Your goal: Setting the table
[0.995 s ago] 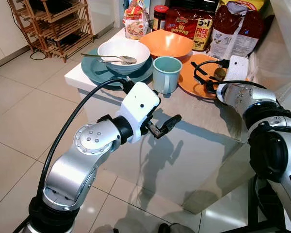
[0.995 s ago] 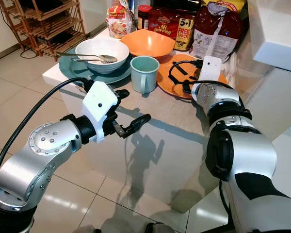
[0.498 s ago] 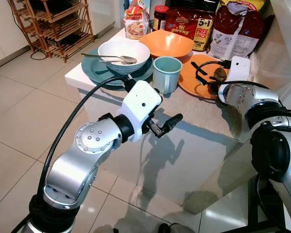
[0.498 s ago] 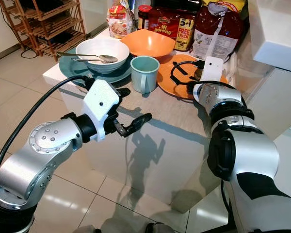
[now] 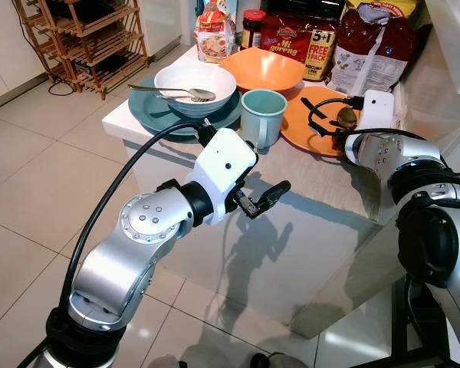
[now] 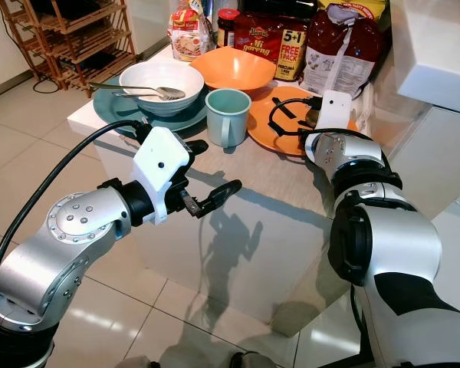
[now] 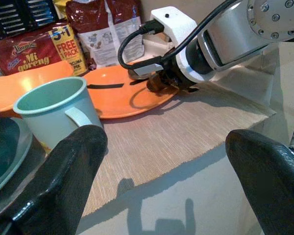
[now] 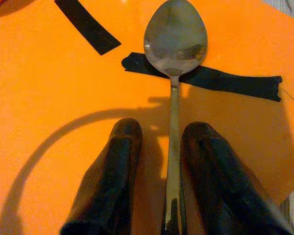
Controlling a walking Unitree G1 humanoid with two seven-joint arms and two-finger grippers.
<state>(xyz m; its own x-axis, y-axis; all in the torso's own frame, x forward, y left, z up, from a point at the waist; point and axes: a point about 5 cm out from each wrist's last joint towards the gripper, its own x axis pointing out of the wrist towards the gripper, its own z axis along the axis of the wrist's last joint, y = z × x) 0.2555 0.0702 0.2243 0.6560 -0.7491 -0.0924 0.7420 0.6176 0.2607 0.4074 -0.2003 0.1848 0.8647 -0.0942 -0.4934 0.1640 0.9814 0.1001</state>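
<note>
An orange plate [image 5: 307,115] marked with black tape strips lies on the beige mat at the table's right side. A metal spoon [image 8: 175,41] rests on it. My right gripper [image 8: 162,128] is low over the plate and open. The spoon's handle runs between its two black fingers, close to one finger [image 8: 210,161] and apart from the other. My left gripper [image 5: 264,198] hangs open and empty in front of the table's near edge, short of the teal mug [image 5: 263,116]. Behind the mug are an orange bowl [image 5: 262,69] and a white bowl [image 5: 195,84] holding cutlery on a teal plate [image 5: 155,111].
Noodle packs, a jar and snack bags [image 5: 372,46] line the back of the table. A wooden rack [image 5: 84,38] stands on the tiled floor at far left. A white counter [image 6: 437,54] rises at the right. Open floor lies left of the table.
My right wrist has edged slightly to the right. The left arm has barely moved.
</note>
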